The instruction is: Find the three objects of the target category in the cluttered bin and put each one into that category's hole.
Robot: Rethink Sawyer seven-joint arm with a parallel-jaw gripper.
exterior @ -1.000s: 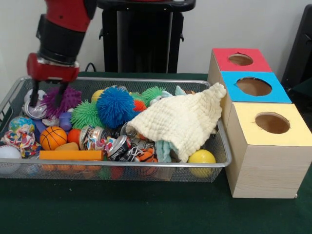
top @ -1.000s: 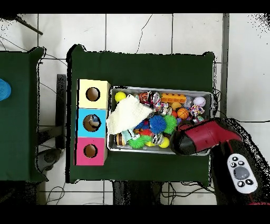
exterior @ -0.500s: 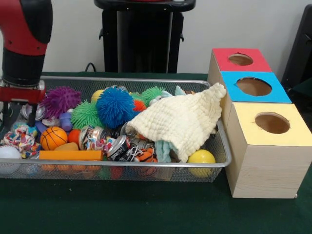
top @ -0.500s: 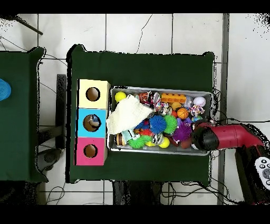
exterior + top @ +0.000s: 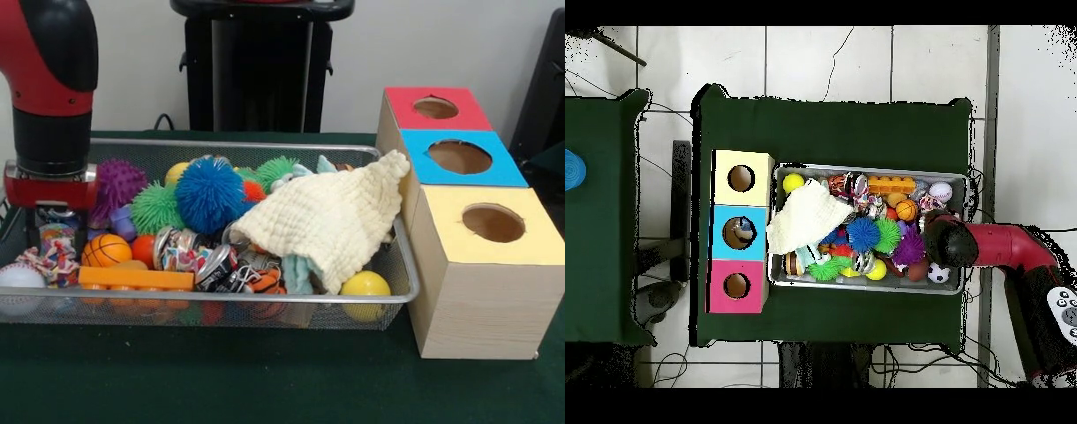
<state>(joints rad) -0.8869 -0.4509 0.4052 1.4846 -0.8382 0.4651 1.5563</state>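
The gripper [image 5: 55,231] is down at the left end of the bin [image 5: 265,150], and it may be pinching a small printed can [image 5: 56,238], but I cannot tell for sure. More shiny cans [image 5: 212,265] lie near the front edge. Cans are light, stiff and slippery, so grab them across the round sides. A cream cloth [image 5: 331,221] covers the right end, beside the boxes [image 5: 477,265].

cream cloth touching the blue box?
Touching. In the front view the cream cloth drapes over the bin's end and its upper corner rests against the blue box, no gap visible.
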